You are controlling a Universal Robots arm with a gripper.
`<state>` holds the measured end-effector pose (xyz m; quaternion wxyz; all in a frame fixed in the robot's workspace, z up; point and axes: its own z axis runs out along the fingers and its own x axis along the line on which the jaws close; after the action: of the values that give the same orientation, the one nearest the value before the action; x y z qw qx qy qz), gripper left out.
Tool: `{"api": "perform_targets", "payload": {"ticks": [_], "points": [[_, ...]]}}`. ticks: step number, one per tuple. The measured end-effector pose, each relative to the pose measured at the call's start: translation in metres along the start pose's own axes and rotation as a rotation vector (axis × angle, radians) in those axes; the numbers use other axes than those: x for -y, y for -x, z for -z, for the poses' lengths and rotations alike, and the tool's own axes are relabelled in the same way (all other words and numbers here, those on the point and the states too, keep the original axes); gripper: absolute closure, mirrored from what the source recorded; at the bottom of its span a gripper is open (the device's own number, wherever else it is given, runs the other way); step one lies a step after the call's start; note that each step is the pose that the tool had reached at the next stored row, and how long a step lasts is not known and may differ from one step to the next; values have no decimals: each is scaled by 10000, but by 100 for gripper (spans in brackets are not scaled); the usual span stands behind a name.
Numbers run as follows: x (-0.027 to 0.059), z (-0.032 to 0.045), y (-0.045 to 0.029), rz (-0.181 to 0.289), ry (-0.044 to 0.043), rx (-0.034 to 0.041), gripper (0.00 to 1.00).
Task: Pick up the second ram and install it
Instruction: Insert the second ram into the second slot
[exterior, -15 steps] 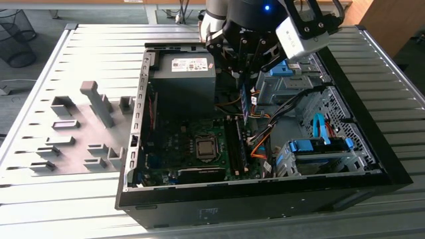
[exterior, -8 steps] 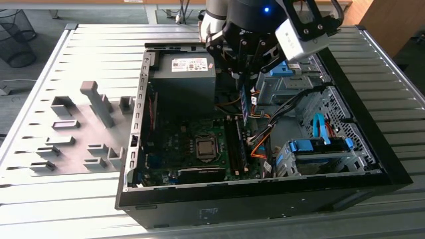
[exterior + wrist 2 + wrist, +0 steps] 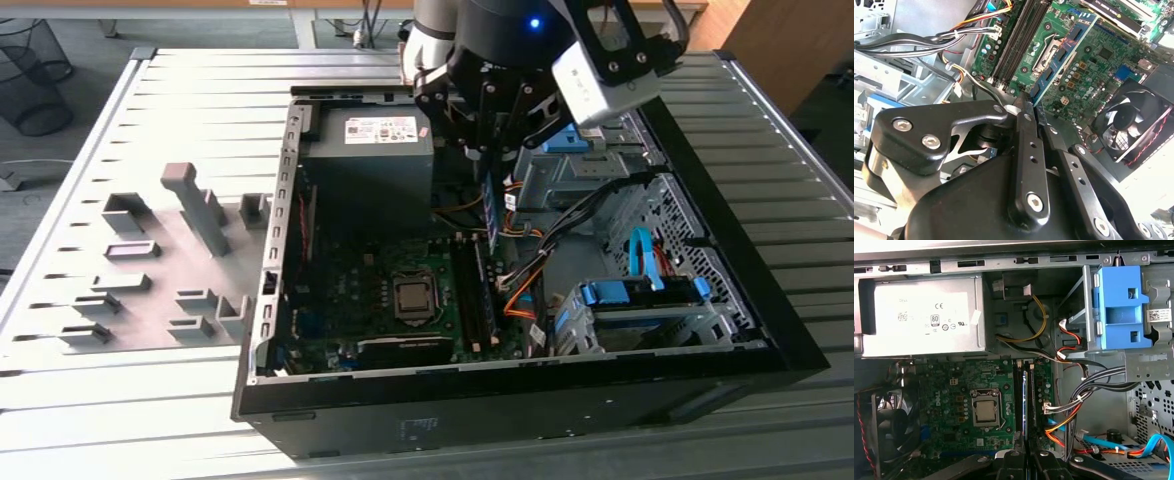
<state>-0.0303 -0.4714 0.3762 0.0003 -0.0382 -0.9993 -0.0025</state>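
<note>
Because the fingers are clamped on the upper end of the second ram, which hangs edge-down above the black memory slots of the motherboard, a small tilt may make it miss the slot and bend.

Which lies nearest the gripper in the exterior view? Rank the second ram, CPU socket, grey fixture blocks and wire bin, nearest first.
1. second ram: held in the gripper's fingers.
2. CPU socket: on the motherboard.
3. grey fixture blocks: outside the computer case, on the exterior view's left.
4. wire bin: the exterior view's far upper-left corner.
</note>
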Motion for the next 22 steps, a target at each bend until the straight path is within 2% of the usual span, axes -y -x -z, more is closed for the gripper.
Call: {"api": "perform_targets", "payload": {"ticks": [14,16,19,22], "points": [[0,-42,0,0,2,1,86],[1,-66,-1,29,-1,-8,86],[1,-116,0,203,-4,-67,86],[3,-164,0,229,-10,-69,86]]}}
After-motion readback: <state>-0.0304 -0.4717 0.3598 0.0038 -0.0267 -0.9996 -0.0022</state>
